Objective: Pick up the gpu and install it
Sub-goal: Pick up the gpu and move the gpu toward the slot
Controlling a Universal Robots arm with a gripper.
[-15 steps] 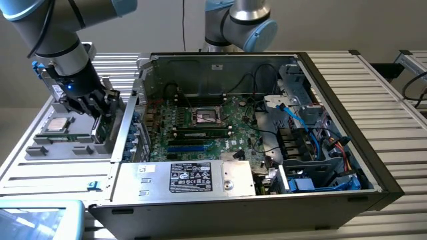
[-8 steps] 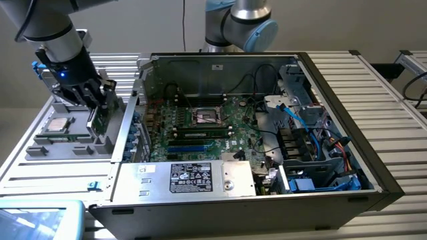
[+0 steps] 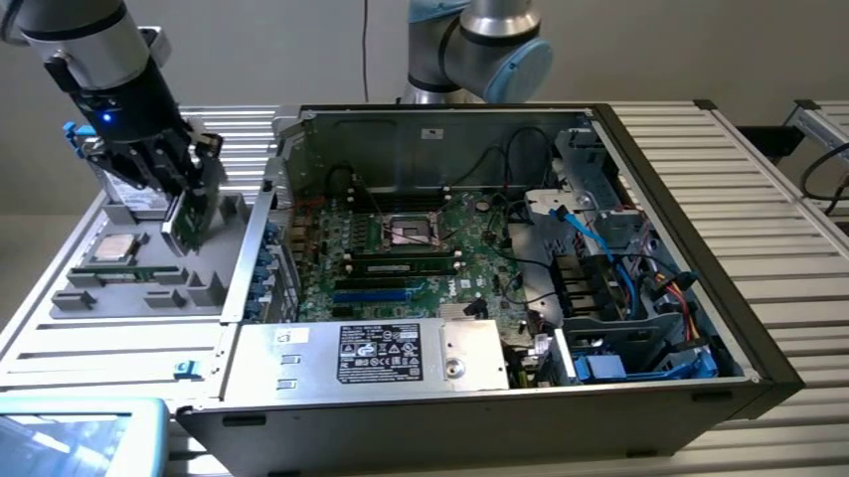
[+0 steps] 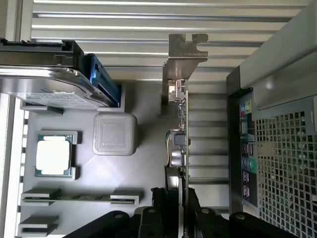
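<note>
Jaws were clenched on the gpu [image 3: 187,221] (card on edge, silver bracket [image 4: 182,62] at its far end) over the gray parts tray [image 3: 133,290], beside the open PC case [image 3: 451,437].

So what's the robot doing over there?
The robot's gripper is clamped on the gpu, a green circuit card with a silver bracket. It holds the card upright at the gray parts tray, beside the open computer case. The card isn't in the case yet. A processor chip and a hard drive sit in the tray.
</note>
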